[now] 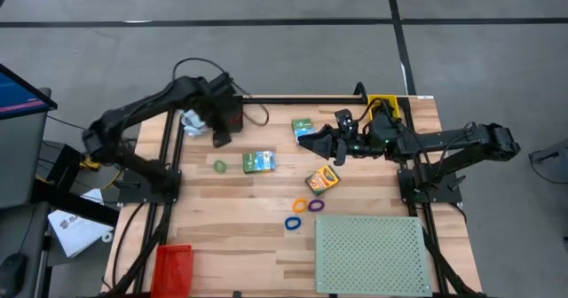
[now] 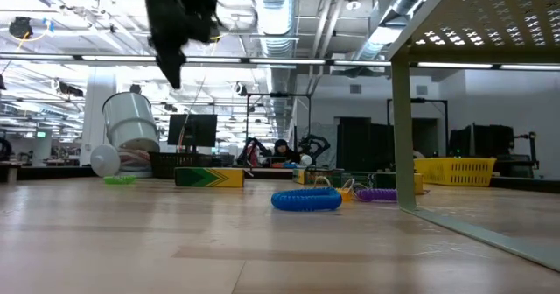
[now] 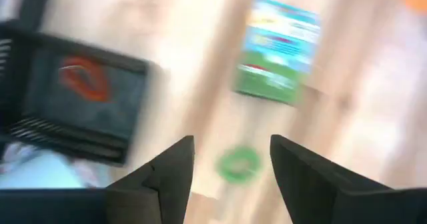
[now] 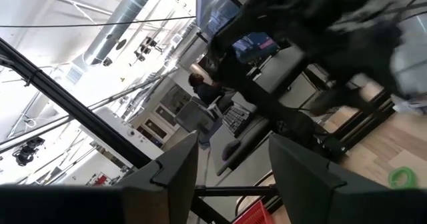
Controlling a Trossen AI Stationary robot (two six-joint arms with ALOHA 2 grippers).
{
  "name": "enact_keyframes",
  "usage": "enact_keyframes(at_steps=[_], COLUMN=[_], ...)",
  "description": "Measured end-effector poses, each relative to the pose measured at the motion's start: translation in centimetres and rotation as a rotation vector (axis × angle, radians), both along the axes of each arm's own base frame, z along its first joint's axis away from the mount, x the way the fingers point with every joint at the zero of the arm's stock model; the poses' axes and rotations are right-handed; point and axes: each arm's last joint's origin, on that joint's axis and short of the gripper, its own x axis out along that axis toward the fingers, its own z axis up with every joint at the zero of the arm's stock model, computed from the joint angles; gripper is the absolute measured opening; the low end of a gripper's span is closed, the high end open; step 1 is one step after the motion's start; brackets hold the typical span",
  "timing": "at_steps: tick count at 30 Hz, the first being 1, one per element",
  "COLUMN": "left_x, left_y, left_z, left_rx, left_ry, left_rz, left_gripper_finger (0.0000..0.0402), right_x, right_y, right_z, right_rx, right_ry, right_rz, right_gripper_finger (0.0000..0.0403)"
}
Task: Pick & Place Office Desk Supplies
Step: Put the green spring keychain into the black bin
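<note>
The left end effector (image 1: 221,138) hangs above the far-left part of the counter (image 1: 231,236), its two fingers apart with nothing between them. Seen past its own fingertips (image 3: 177,159), a green ring (image 3: 238,164) lies on the wood just below, and a green box (image 3: 277,51) lies a little farther on. From above, that green ring (image 1: 219,166) sits just on the near side of this end effector and the green box (image 1: 259,161) just right of the ring. A black bin (image 3: 80,111) with something red inside stands close beside the end effector.

The right end effector (image 1: 306,141) reaches in from the right, held off the counter with its fingers also apart and empty, close to a second green box (image 1: 303,127) at the far middle.

By my reckoning little of the sorting looks done. The yellow-orange crayon box (image 1: 322,180) lies mid-counter, and nearer to me an orange ring (image 1: 300,206), a purple ring (image 1: 316,205) and a blue ring (image 1: 293,223) lie loose together. A pale green perforated board (image 1: 373,254) fills the near-right corner and a red tray (image 1: 173,267) sits at the near-left edge; whether anything is in it I cannot tell.

The left arm comes from its base at the left, elbow bent, wrist turned down over the counter. The right arm stretches high and nearly straight leftward from its base.
</note>
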Motion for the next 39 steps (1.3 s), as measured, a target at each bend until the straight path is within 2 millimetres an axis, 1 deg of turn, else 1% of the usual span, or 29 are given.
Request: enact_keyframes(at_steps=[3,5,7,9,11,13,14,16,20,24,28,30,32,34,39], left_x=[-1.0,-1.7,-2.2,-2.3,-2.0,-1.5,-1.1,-0.5,0.4,0.4,0.3,0.6,0.9,1.3,1.3], left_y=[-3.2,-5.1,-6.4,-7.3,-8.0,-8.5,-8.6,-8.8,-8.6,-7.9,-7.7,-7.6,-7.5,-7.3,-6.5], left_z=[1.5,2.0,2.2,2.2,1.9,1.3,0.8,-0.9,-5.1,-9.4,-12.9,-14.0,-14.6,-14.8,-15.0], left_rx=[-0.030,-0.069,-0.125,-0.150,-0.173,-0.193,-0.202,-0.210,-0.191,-0.183,-0.181,-0.187,-0.190,-0.179,-0.144], left_ry=[0.006,0.041,0.092,0.124,0.124,0.128,0.134,0.154,0.186,0.270,0.302,0.272,0.241,0.202,0.185], left_rz=[-0.089,-0.091,-0.030,0.052,0.131,0.199,0.221,0.253,0.373,0.591,0.690,0.720,0.743,0.763,0.801], left_gripper_finger=[0.0192,0.0198,0.0206,0.0212,0.0213,0.0212,0.0211,0.0212,0.0223,0.0226,0.0214,0.0207,0.0201,0.0194,0.0179], right_x=[0.0,0.0,0.0,0.0,0.0,0.0,0.0,0.0,0.0,0.0,0.0,0.0,0.0,0.0,0.0], right_y=[0.0,0.0,0.0,0.0,0.0,0.0,0.0,0.0,0.1,0.2,0.4,0.4,0.4,0.4,0.4], right_z=[0.0,0.0,0.0,0.0,0.0,0.0,0.0,0.0,0.0,-0.1,-0.2,-0.2,-0.2,-0.2,-0.3], right_rx=[-0.007,-0.008,-0.008,-0.008,-0.008,-0.009,-0.009,-0.009,-0.014,-0.010,-0.008,-0.008,-0.004,-0.005,-0.005], right_ry=[0.000,0.000,0.000,0.000,0.000,0.000,0.000,0.000,0.001,0.009,0.017,0.024,0.025,0.025,0.031], right_rz=[-0.001,-0.001,-0.001,-0.001,-0.001,-0.002,-0.002,-0.002,-0.001,0.005,0.013,0.014,0.014,0.014,0.014], right_gripper_finger=[0.0179,0.0179,0.0179,0.0179,0.0179,0.0179,0.0179,0.0179,0.0179,0.0179,0.0179,0.0179,0.0179,0.0179,0.0179])
